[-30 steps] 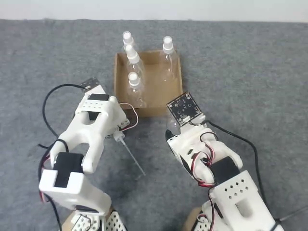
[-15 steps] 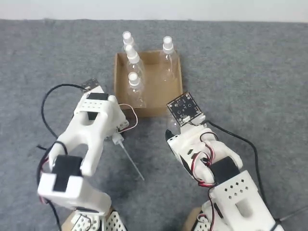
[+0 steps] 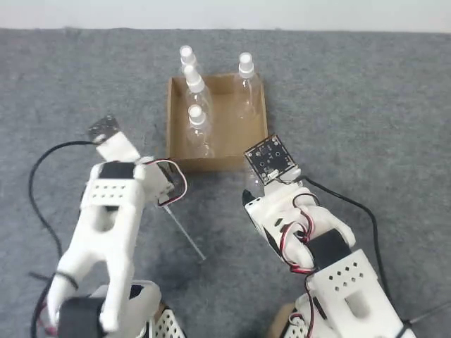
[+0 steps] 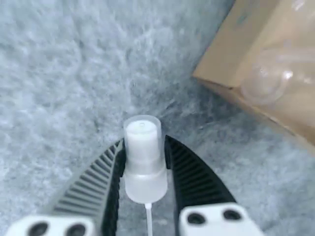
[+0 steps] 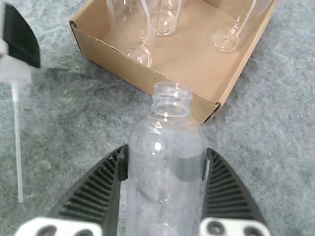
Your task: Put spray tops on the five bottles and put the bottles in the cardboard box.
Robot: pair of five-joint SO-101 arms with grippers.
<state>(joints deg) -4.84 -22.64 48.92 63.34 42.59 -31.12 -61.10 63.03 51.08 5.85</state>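
Fifth capping, we judged: left claw [image 4: 143,146] clamped the spray top [image 4: 142,164]; right claw [image 5: 165,153] gripped the uncapped bottle [image 5: 167,125] at the cardboard box's [image 3: 211,164] near wall. Next: tube into neck.

Grey, felt-like carpet [image 3: 366,91] across the whole table, pale wall strip [image 3: 317,14] along its far edge.

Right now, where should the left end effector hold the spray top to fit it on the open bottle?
Probably the spray top by its white head, pinched across the round sides, as the left end effector has it. That leaves the thin tube free to enter the open neck of the bottle in the right end effector.
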